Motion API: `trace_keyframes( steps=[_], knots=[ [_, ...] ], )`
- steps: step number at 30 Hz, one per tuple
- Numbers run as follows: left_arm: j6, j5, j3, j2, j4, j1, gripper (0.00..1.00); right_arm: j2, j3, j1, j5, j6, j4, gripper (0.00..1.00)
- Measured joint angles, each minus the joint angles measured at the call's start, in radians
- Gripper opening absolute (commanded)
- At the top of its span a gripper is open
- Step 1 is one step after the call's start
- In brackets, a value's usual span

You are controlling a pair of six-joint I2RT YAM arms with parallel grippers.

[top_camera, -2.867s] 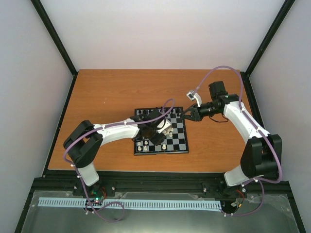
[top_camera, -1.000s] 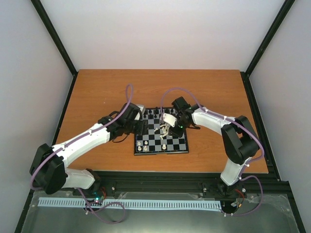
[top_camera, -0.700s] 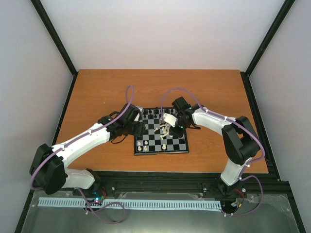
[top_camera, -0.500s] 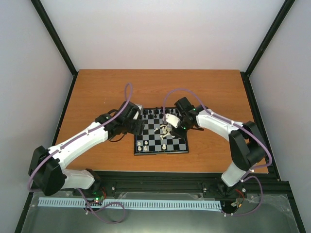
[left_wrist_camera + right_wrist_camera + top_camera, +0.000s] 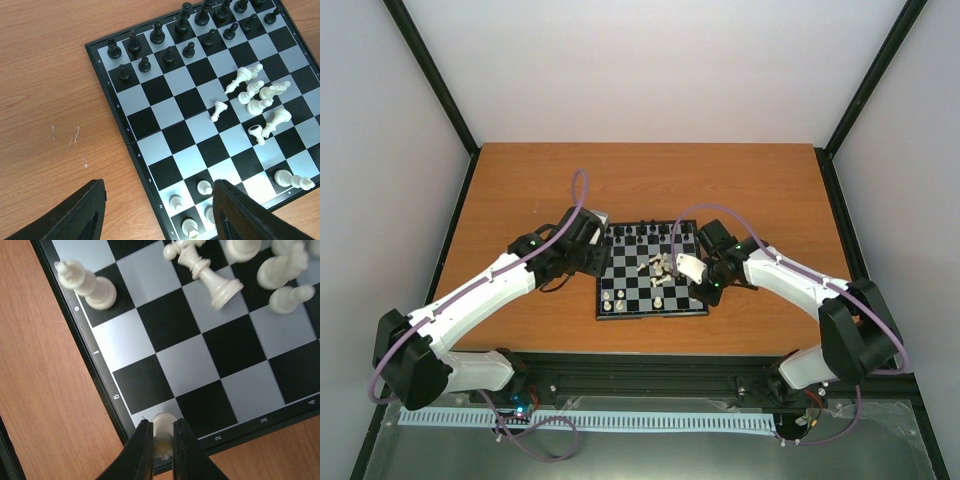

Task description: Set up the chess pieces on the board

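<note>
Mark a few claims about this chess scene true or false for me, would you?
The right tool is shut on a white piece. True.
The left tool holds a black piece. False: it is open and empty.
The black pieces stand in two rows along one edge of the board. True.
Every white piece on the board stands upright. False: several lie tipped in a heap mid-board.
</note>
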Motion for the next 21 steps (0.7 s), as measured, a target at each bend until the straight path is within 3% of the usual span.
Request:
trace_keyframes(
  steps=[21],
  knots=[
    [0.008, -0.013, -0.001, 0.007, -0.001, 0.0, 0.61, -0.001, -0.053, 0.0, -0.002, -0.01, -0.001, 0.07]
  ],
)
